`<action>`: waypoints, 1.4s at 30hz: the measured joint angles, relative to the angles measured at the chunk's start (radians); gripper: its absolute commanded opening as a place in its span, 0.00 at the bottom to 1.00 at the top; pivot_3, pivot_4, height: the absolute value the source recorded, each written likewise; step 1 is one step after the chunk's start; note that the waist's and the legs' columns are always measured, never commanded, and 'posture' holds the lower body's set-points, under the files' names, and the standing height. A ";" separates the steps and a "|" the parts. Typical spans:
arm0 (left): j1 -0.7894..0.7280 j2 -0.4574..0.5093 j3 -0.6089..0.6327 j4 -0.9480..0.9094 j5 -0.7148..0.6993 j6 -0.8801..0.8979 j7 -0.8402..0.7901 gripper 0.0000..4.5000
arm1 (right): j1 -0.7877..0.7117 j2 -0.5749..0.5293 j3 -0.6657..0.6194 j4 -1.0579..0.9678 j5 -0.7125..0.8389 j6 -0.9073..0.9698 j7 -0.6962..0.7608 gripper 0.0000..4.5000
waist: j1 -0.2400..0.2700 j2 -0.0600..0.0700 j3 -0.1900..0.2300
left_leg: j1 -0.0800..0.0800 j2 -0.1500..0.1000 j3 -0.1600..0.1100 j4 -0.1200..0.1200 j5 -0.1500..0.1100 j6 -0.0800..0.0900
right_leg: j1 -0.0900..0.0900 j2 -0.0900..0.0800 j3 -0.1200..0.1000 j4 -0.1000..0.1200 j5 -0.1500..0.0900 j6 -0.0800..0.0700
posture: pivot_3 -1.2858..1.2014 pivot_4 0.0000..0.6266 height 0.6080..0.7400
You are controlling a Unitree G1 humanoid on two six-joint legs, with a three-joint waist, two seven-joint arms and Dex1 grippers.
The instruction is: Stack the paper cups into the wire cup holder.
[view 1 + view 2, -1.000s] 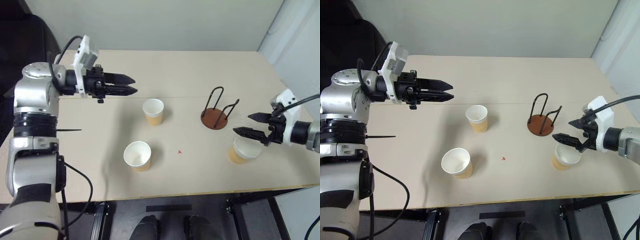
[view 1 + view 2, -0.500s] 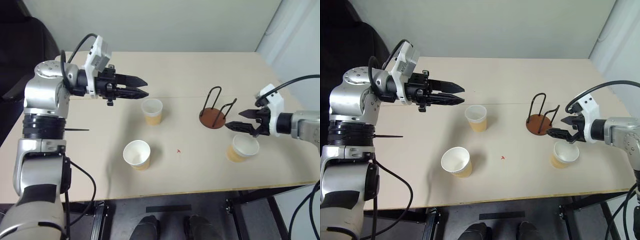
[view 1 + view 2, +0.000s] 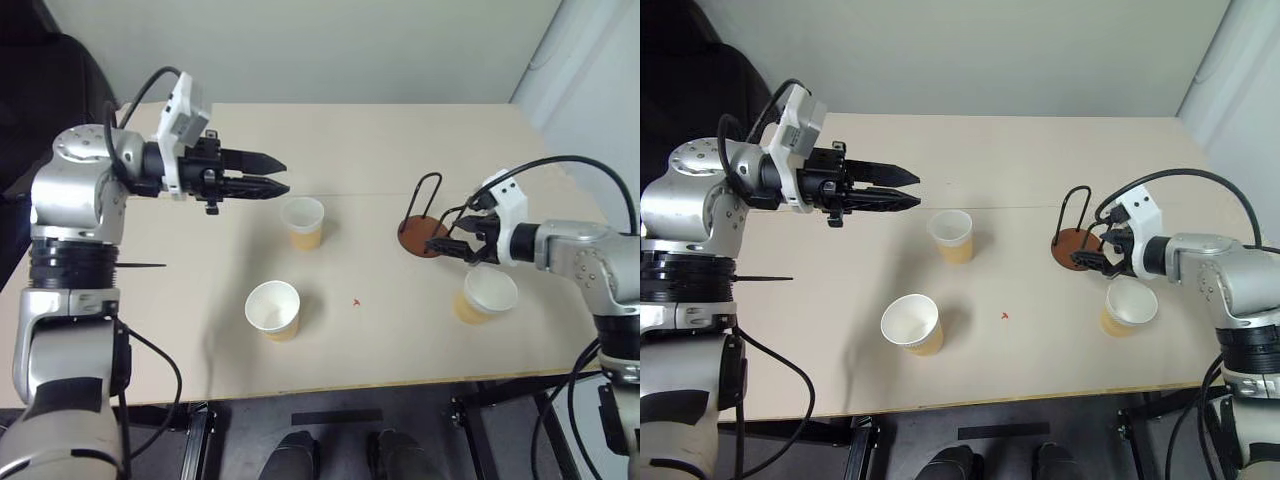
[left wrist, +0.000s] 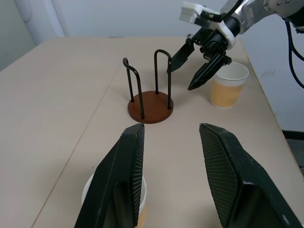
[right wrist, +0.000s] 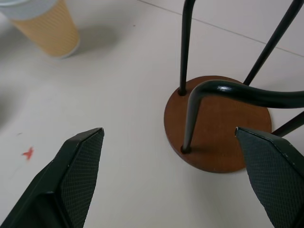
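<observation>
— Where is the black-wire cup holder on its reddish-brown disc seen?

— Beside the spread, empty right gripper. Three tan paper cups are left standing apart; the left gripper is parted, nothing grasped.

Bare table at left, wire cup holder blocking right claw, cup just beside

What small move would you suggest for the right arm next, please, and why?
Probably close the open right gripper on a loop of the wire cup holder to steady it, since its fingers already flank the holder. Otherwise drop back to the nearest paper cup, as all three cups stand unstacked on the table.
</observation>
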 measured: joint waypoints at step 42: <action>0.141 0.174 -0.073 -0.127 -0.017 0.025 -0.104 0.44 | -0.053 -0.032 0.010 -0.319 0.150 0.165 0.153 0.00 | -0.002 0.000 0.000 | -0.008 0.000 0.000 -0.001 0.000 0.000 | -0.008 0.000 0.000 -0.002 0.000 0.000 | 0.52 0.24 1.00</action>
